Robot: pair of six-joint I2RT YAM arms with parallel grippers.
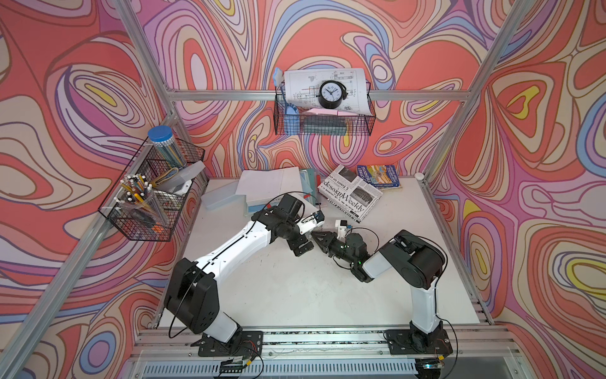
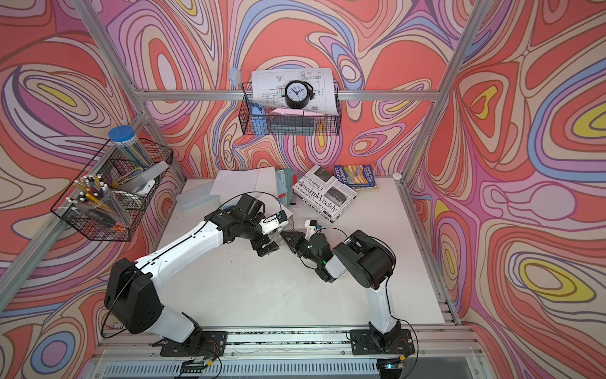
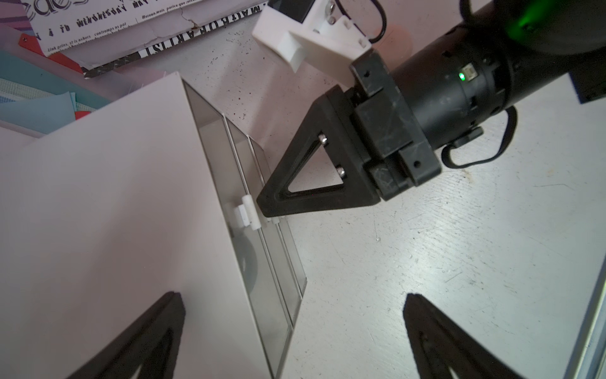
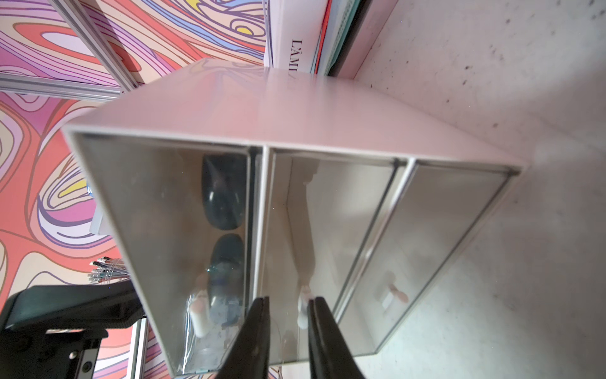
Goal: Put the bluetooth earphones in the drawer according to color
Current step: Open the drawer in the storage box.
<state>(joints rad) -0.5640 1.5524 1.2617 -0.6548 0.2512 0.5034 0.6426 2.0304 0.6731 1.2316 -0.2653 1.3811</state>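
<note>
right gripper [image 4: 288, 303] jaws pinched on middle drawer handle [image 4: 303, 316] | left gripper [image 3: 292, 334] jaws apart over drawer unit [image 3: 98, 213] | black earphones [image 4: 224, 193] in end drawer | I'd have pushed square, slowly

Both top views are bright and even, and the frame bars [image 1: 137, 59] stay straight out to the edges. In the right wrist view the clear drawer fronts [image 4: 170, 229] shine and look foggy. In the left wrist view the surface [image 3: 459, 262] glares white, and the near end effector [image 3: 295, 341] looks soft and dark.
</note>
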